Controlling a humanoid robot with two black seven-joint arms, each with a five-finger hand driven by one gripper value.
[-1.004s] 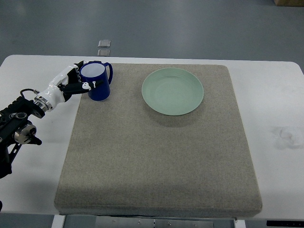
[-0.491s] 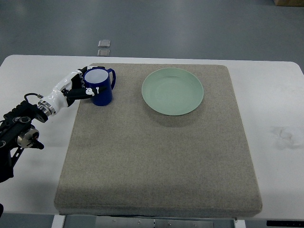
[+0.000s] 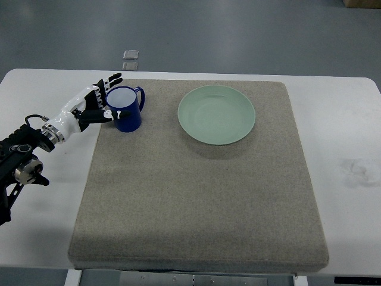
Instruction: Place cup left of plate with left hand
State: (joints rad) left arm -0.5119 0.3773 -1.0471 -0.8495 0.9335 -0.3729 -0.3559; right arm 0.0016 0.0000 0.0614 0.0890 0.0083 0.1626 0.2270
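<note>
Blue cup (image 3: 126, 111) stands upright on the grey mat (image 3: 196, 196), well left of the green plate (image 3: 216, 114), handle toward the plate. Left hand (image 3: 95, 104) sits against the cup's left side with fingers spread open; actual contact cannot be confirmed. The arm is cut off at the left edge.
</note>
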